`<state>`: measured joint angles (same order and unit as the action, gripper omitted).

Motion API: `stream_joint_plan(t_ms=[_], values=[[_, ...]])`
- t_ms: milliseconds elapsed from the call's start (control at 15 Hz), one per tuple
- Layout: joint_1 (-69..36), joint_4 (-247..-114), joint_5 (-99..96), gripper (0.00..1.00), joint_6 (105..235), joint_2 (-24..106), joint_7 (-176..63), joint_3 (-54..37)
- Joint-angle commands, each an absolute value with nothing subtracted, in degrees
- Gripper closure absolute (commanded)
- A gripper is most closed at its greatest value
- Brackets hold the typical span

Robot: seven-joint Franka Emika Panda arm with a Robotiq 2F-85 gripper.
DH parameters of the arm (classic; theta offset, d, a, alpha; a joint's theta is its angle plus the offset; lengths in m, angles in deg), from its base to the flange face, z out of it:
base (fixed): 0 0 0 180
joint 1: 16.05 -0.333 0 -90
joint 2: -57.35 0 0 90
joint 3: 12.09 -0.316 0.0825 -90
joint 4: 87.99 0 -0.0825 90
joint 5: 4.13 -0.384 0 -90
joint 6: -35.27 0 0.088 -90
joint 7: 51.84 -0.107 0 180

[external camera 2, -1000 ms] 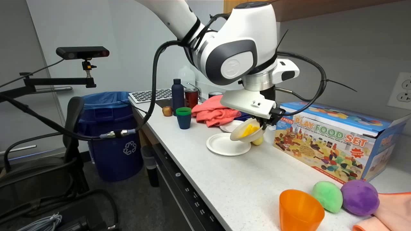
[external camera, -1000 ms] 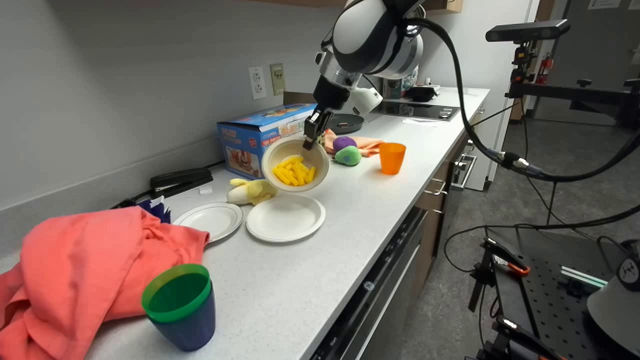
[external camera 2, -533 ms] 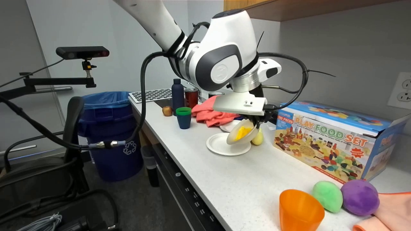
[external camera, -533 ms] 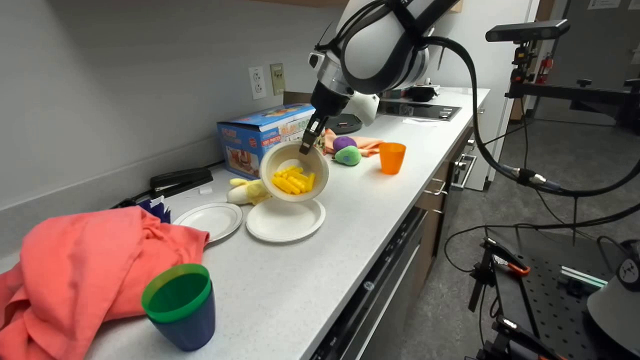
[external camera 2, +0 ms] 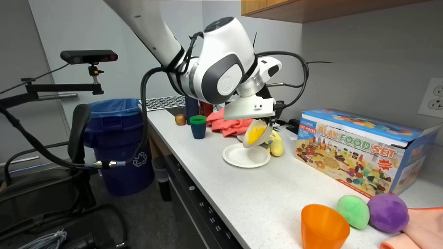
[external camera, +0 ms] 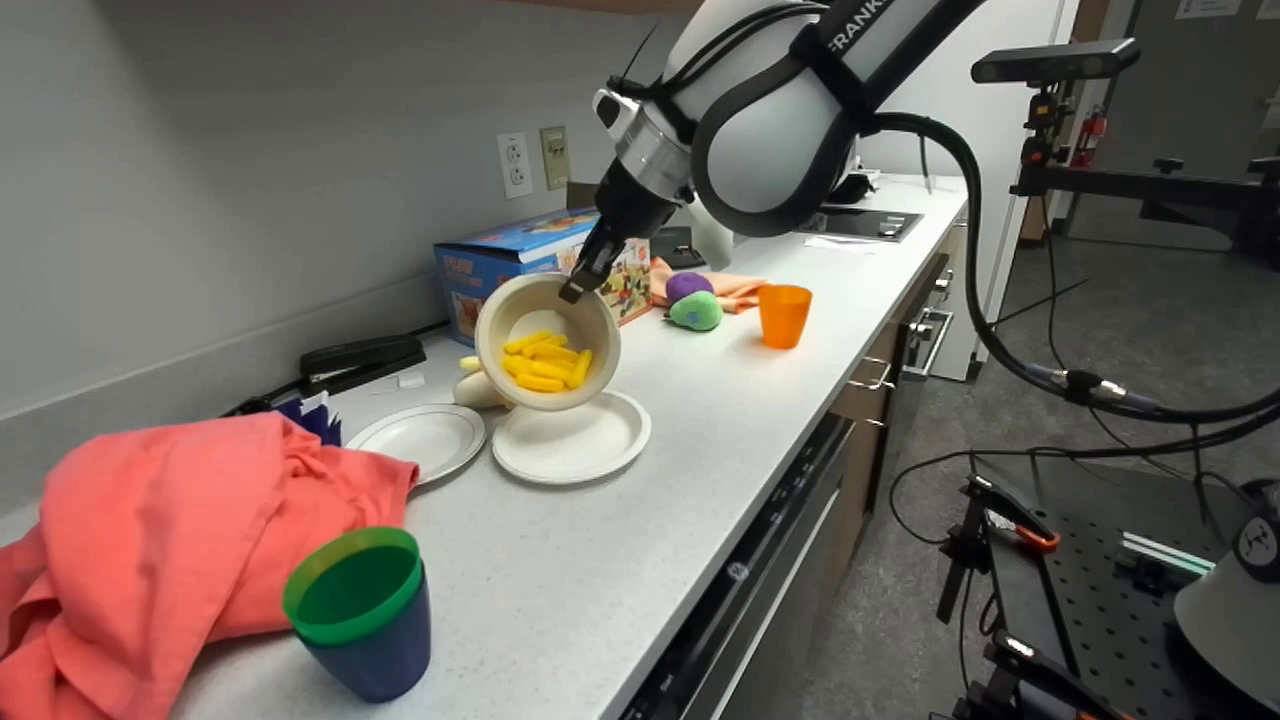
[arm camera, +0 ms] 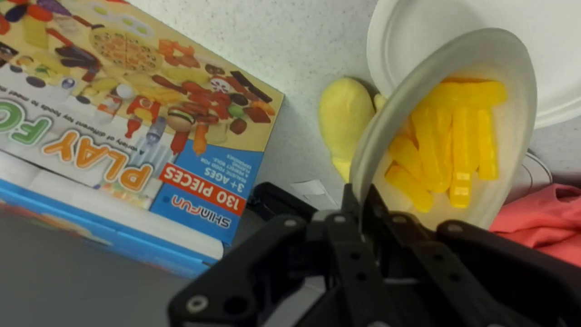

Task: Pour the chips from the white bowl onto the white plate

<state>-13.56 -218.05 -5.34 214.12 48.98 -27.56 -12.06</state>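
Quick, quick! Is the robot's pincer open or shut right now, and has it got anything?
Pincer: closed, holding the bowl by its rim.

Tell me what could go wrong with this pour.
Some chips may miss the white plate: in both exterior views the tilted white bowl shows across its edge, not its middle. The bowl might also twist or slip, as the gripper pinches just its rim.

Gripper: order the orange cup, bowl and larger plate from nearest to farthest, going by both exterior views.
1. Bowl: held by its rim in the gripper.
2. Larger plate: on the counter, lower than the bowl.
3. Orange cup: standing farther along the counter.
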Motion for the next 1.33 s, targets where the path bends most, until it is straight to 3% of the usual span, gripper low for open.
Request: stream_joint_plan(t_ms=[0, 400, 1267], values=[[-14.56, -219.06, -4.24, 0.99, 222.61, 47.96, -27.08, -11.93], [-14.87, -219.02, 3.68, 0.99, 230.46, 45.67, -31.39, -10.51], [-22.96, -218.76, 1.76, 0.99, 226.87, 45.08, -20.31, -1.40]])
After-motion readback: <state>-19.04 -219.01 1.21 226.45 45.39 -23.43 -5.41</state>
